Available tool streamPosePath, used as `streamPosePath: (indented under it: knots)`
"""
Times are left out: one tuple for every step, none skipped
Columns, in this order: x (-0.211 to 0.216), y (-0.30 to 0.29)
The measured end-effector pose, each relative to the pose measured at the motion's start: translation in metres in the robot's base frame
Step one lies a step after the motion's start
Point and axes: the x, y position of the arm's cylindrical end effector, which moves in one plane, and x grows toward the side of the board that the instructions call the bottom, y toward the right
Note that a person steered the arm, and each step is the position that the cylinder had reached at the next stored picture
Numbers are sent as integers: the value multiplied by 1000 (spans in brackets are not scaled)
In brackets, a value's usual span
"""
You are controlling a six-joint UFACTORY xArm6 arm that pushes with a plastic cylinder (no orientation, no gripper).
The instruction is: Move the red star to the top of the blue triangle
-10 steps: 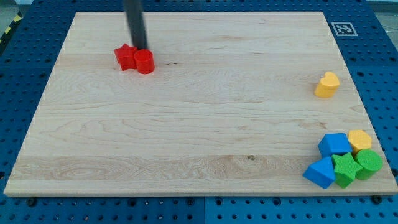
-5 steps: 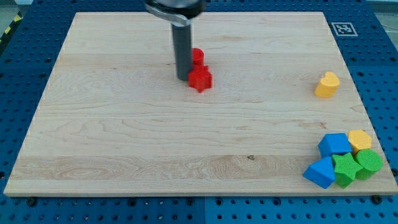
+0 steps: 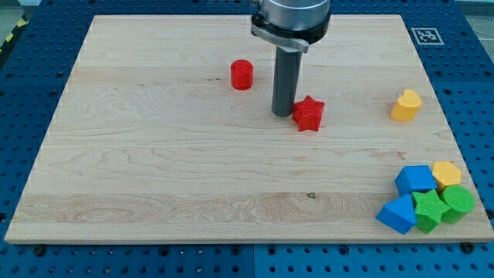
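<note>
Red star (image 3: 309, 113) sat mid-tabletop, my tip (image 3: 282, 114) touching its left side. Blue triangle (image 3: 398, 214) lay far right, well apart; over half the pushing was done. No pincer showed.

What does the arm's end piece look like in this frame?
A straight dark grey rod hangs from a wider silver-grey metal collar with a darker rim, cut off at the view's top. The rod is plain, with no markings or cables visible, and ends at my tip.
</note>
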Motion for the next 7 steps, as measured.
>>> streamPosePath:
  knots:
    - [-1, 14]
    - [13, 32]
    - [22, 30]
    - [-3, 22]
    - [-24, 22]
    - [-28, 39]
    - [0, 62]
